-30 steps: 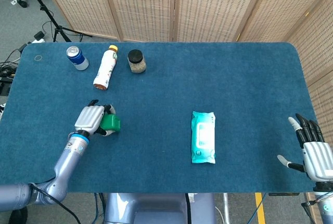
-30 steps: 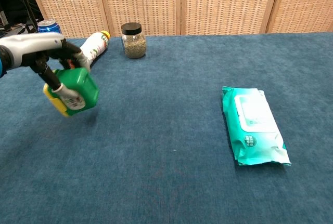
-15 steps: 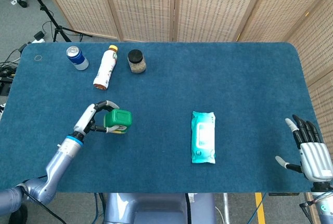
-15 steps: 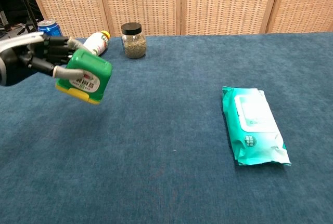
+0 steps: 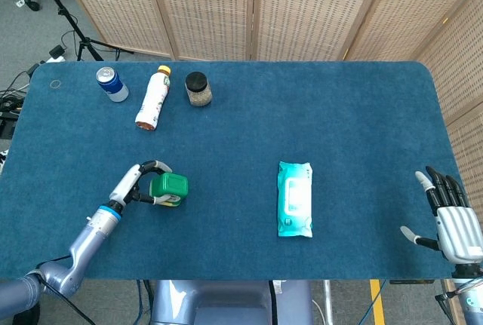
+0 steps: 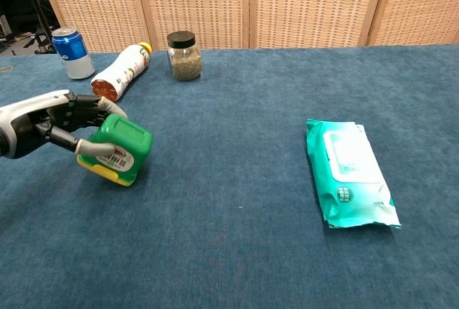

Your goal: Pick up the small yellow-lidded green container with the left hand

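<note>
The small green container (image 5: 169,186) (image 6: 120,147) with its yellow lid turned downward is at the table's front left, tilted. My left hand (image 5: 136,185) (image 6: 56,125) grips it from the left, thumb on its near side and fingers at its far side. Its lid edge is at or just above the blue tabletop; I cannot tell whether it touches. My right hand (image 5: 453,219) hovers at the table's front right corner with its fingers spread and nothing in it; the chest view does not show it.
At the back left stand a blue can (image 5: 112,84) (image 6: 72,53) and a black-lidded jar (image 5: 198,89) (image 6: 183,56), with a white bottle (image 5: 152,98) (image 6: 122,70) lying between them. A teal wipes pack (image 5: 294,198) (image 6: 351,173) lies right of centre.
My left hand has turned and carried the green container slightly lower. The right hand has barely moved.
</note>
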### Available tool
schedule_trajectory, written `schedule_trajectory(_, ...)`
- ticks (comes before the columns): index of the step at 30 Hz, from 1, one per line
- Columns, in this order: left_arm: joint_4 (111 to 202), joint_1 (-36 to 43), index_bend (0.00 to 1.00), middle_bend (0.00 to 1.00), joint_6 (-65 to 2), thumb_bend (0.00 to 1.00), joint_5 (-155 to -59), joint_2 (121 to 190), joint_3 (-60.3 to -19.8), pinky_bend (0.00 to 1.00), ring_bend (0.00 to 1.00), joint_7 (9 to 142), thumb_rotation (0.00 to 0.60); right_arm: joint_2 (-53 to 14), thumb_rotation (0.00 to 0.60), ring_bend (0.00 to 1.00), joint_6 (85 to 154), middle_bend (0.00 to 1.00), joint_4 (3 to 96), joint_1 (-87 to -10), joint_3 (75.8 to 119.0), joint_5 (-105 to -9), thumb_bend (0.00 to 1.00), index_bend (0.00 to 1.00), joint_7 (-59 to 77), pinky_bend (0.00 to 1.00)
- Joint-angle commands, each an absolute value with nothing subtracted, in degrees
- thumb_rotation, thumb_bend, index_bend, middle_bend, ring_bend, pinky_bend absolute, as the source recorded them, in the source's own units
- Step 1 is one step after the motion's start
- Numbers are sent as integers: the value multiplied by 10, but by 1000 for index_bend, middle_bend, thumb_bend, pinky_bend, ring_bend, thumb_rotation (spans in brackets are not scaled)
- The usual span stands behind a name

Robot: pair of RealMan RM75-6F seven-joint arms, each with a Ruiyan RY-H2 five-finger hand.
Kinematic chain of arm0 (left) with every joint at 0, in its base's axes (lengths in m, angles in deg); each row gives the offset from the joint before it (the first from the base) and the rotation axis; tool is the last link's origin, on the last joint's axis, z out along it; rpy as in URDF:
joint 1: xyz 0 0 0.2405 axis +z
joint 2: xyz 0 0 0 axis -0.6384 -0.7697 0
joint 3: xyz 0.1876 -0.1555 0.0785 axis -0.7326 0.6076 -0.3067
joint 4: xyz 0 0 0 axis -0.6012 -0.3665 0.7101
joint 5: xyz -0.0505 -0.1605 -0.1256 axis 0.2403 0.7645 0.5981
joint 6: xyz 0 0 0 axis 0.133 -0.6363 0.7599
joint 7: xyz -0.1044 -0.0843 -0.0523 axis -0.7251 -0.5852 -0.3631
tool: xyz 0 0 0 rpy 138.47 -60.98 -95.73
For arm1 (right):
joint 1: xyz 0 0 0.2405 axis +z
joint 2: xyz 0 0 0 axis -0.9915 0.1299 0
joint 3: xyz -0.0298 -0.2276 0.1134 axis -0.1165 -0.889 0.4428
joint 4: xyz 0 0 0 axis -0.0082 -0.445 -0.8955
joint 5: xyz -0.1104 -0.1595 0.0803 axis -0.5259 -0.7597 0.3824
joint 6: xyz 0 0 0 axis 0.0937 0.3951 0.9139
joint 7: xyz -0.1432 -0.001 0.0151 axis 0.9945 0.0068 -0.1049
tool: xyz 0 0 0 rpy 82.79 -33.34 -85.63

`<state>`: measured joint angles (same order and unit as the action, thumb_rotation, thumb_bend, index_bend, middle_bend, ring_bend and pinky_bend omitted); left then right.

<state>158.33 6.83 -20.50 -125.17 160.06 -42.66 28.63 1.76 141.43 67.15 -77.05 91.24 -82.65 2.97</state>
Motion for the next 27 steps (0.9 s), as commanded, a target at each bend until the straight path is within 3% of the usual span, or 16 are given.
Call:
schedule_trajectory(1,1583,70,181,1,-207,218,-1265,1589,-440,0,0,327,600,17,600,0,1415,0,672,-771,912,-828,0,0,30,0)
schedule_trajectory(9,1611,100,6,0,-250,212,-1258,1560,-445,0,0,397,600,17,600,0,1418,0,677,-772,907,-839,0,0,35,0)
schedule_trajectory(20,1681,144,0,0,-356,107,-1299,1466,-443,0,0,434,600,17,600,0,1421,0,680,-773,904,-845,0,0,42,0)
schedule_trajectory(23,1716,160,0,0,-362,90,-1241,1398,-435,0,0,615,600,13,600,0,1420,0,678,-773,901,-849,0,0,52,0)
schedule_trajectory(27,1785,184,0,0,-412,93,-1170,1375,-426,0,0,816,600,6,600,0,1424,0,674,-773,902,-849,0,0,66,0)
